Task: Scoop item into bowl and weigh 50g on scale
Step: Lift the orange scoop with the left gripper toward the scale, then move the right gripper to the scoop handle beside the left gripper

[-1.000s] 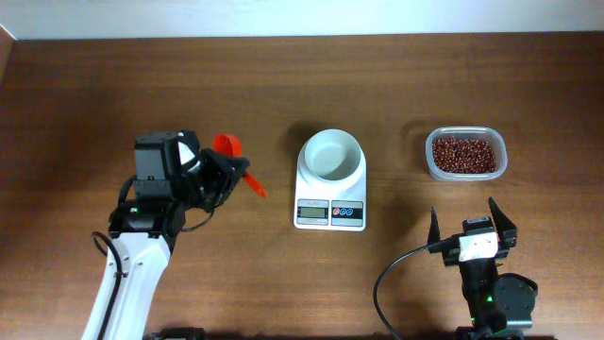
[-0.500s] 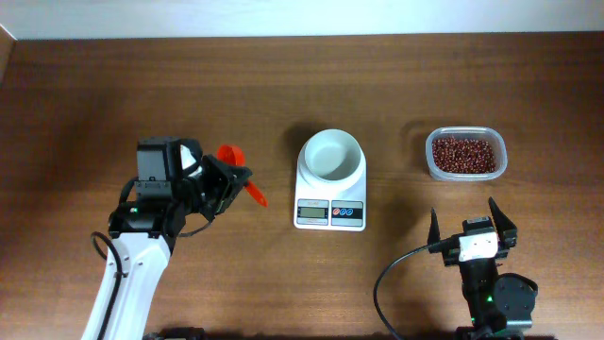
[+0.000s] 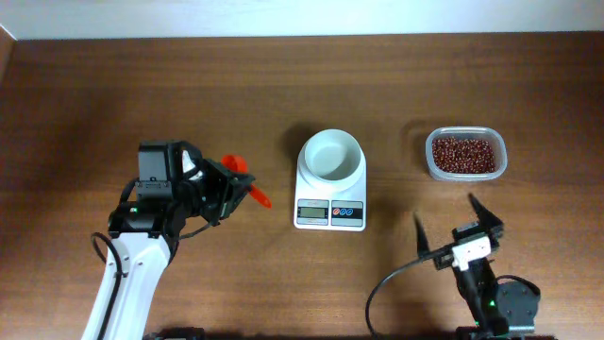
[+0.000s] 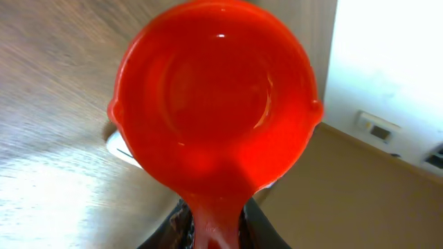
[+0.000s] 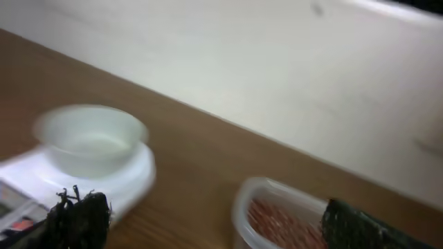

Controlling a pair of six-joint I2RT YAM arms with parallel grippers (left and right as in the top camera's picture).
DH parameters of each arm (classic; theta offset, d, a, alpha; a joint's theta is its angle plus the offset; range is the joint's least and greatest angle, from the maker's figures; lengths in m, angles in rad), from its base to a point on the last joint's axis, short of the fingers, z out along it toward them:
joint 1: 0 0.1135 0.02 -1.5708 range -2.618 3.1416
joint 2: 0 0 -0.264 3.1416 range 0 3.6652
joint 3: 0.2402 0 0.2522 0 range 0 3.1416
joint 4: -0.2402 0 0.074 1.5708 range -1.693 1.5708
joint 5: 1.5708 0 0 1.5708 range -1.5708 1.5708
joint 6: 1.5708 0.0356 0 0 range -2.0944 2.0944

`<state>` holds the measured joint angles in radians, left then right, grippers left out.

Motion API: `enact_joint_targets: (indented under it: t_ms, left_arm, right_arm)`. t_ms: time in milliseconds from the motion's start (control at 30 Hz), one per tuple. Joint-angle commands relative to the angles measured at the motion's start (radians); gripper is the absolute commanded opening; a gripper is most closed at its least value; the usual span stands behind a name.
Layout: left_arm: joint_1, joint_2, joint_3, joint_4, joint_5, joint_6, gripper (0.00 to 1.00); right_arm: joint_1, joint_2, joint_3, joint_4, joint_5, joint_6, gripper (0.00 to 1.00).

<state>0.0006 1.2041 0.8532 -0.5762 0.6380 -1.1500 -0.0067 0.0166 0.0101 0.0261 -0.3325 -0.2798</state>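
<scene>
The empty white bowl (image 3: 331,155) sits on the white scale (image 3: 330,212) at the table's middle; both show in the right wrist view, bowl (image 5: 91,138) on scale (image 5: 135,181). The reddish-brown beans (image 3: 462,153) fill a clear tub (image 3: 464,174) at the right, seen also in the right wrist view (image 5: 280,223). My left gripper (image 3: 226,187) is shut on the handle of an empty orange scoop (image 3: 243,179), held left of the scale; the scoop (image 4: 214,97) fills the left wrist view. My right gripper (image 3: 453,220) is open and empty, in front of the tub.
A pale wall runs along the table's far edge (image 3: 302,36). Bare wooden tabletop (image 3: 75,113) lies to the left of my left arm. A black cable (image 3: 387,283) loops beside my right arm's base.
My left gripper has carried the scoop a little rightward and toward the front. My right gripper has swung leftward and now points toward the gap between scale and tub.
</scene>
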Motion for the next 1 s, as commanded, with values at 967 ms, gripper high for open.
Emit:
enact_joint_targets:
  t_ms: [967]
  left_arm:
    - [-0.002,-0.008,0.014,0.066,0.134,-0.082,0.00]
  right_arm:
    - [0.007,0.895,1.186,-0.941,-0.304,0.570,0.82]
